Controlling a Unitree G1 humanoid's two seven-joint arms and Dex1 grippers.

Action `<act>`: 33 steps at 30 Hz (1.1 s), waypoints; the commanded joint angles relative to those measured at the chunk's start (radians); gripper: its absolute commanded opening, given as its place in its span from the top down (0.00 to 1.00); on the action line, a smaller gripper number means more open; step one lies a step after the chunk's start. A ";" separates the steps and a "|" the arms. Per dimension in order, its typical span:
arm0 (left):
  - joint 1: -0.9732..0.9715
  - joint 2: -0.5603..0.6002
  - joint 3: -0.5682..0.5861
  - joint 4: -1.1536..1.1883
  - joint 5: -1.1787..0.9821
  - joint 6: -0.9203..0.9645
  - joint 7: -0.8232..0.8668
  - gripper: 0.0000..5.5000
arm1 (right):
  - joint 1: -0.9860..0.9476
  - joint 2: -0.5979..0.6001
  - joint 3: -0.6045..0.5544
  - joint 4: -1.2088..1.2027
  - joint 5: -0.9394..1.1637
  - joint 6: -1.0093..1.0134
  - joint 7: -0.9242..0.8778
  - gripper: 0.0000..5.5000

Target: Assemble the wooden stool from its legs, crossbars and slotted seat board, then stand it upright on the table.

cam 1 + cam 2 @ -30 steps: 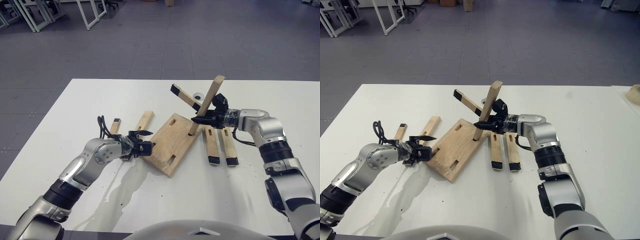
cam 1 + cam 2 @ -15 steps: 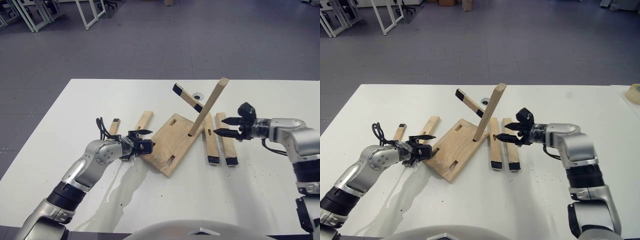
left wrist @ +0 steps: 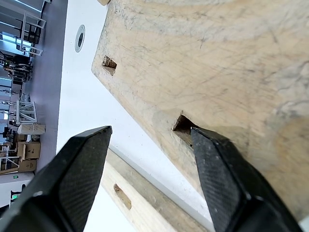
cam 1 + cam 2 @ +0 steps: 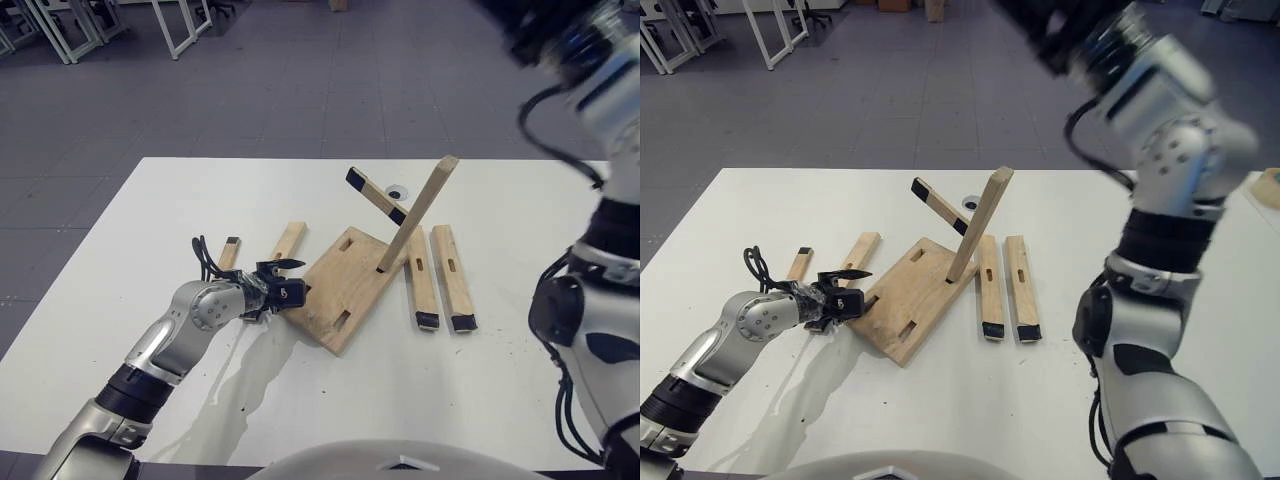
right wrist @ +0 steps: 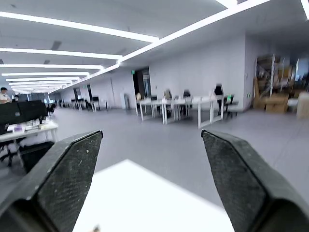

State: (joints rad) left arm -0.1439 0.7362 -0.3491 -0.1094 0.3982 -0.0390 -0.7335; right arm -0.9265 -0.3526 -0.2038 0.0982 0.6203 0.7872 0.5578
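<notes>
- The seat board (image 4: 345,288) lies in the middle of the white counter (image 4: 180,210), with its slots facing up.
- One leg (image 4: 418,210) stands in a slot near the board's far right corner. It leans to the right.
- A black-tipped stick (image 4: 372,194) juts out from that leg.
- Two more pieces lie flat side by side, just right of the board. They are the inner stick (image 4: 420,280) and the outer stick (image 4: 452,280). Their black ends point toward us.
- Just left of the board lies a plain stick (image 4: 289,240). A short stick (image 4: 229,252) lies a bit farther left.
- The left claw (image 4: 296,280) sits at the board's left edge.
- Its fingers (image 3: 227,179) are spread apart, and the board's edge is between them. We cannot tell if they touch the wood.
- The right claw (image 5: 152,135) is lifted high above the counter. Its fingers are wide apart and hold nothing.
</notes>
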 commanded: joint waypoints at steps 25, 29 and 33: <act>0.101 -0.359 -0.029 -0.125 0.015 0.923 0.103 0.45 | 0.792 -0.044 0.003 -0.455 -0.190 0.016 -0.409 0.31; 0.014 -0.473 0.007 0.005 -0.015 0.974 0.204 0.45 | 0.951 0.011 0.089 -0.549 -0.206 0.078 -0.443 0.31; -0.044 -0.569 0.055 0.086 -0.063 0.984 0.274 0.45 | 1.014 0.017 0.148 -0.582 -0.251 0.136 -0.484 0.31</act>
State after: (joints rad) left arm -0.2373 0.2086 -0.2889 -0.1347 0.3719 0.8685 -0.4748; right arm 0.0620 -0.3333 -0.0838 -0.4632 0.4021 0.8865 0.1023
